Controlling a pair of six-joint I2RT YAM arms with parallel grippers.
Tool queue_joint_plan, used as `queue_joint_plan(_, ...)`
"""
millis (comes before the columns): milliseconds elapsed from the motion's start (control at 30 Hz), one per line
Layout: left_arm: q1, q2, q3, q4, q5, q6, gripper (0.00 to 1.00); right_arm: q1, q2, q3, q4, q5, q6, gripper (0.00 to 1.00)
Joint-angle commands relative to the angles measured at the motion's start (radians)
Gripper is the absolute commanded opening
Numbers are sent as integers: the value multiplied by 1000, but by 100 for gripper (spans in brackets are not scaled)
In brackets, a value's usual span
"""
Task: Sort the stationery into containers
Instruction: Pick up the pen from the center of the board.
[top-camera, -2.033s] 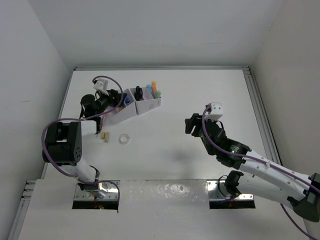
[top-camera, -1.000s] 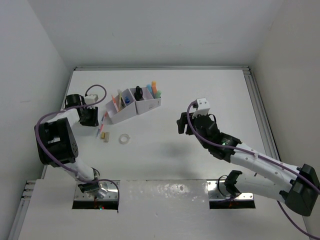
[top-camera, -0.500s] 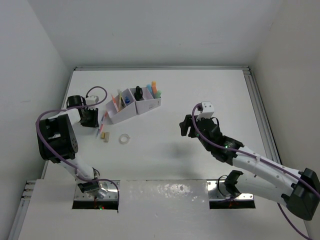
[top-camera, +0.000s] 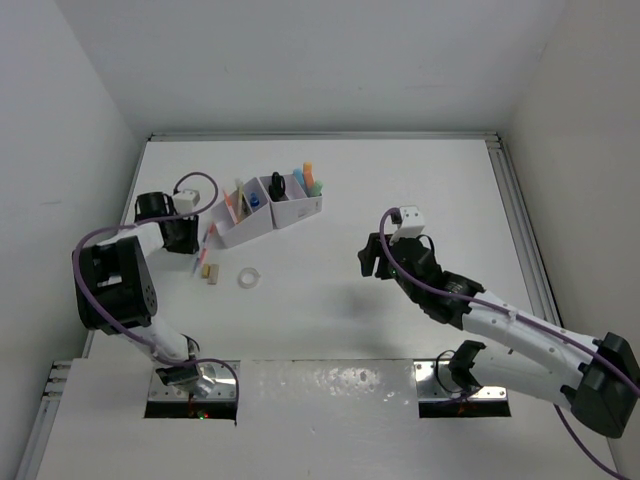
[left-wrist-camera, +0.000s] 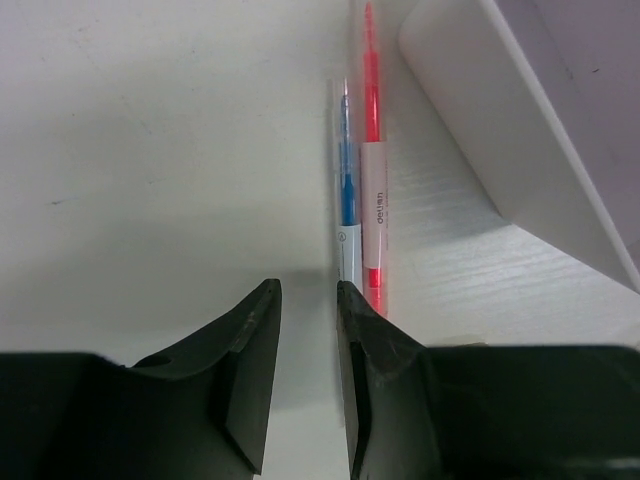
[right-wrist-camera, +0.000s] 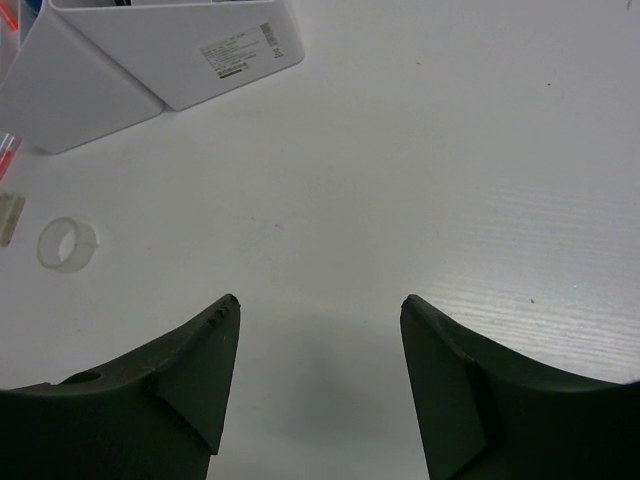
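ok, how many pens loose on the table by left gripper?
2: blue pen and red pen, side by side beside the organiser, ahead of the left gripper. Others may be hidden.

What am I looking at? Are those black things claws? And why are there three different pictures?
It is a robot with two arms on a white table. One picture looks down from above. The other two come from small cameras on the wrists, so the black shapes are the robot's own fingers. The left gripper, fingers only slightly apart, sits just behind a blue pen and a red pen lying side by side beside the white organiser, which has stationery standing in it. The right gripper is wide open, with a clear tape ring lying ahead. Neither holds anything.
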Motion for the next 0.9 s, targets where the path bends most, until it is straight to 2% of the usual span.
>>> queue_joint_plan(0, -15, 35, 10, 39, -10, 22, 27, 2, 5, 30, 2, -5, 19, 64)
queue_joint_plan(367, -31, 10, 16, 36, -23, 27, 28, 2, 6, 15, -10, -2, 32, 64)
queue_joint_plan(533, -29, -42, 33, 13, 45, 32, 29, 2, 9, 15, -6, -5, 30, 64)
queue_joint_plan(733, -32, -42, 66, -24, 54, 15, 31, 2, 11, 17, -9, -15, 28, 64)
queue_joint_plan(867, -58, -22, 65, -29, -31, 24, 32, 2, 3, 10, -9, -13, 32, 64)
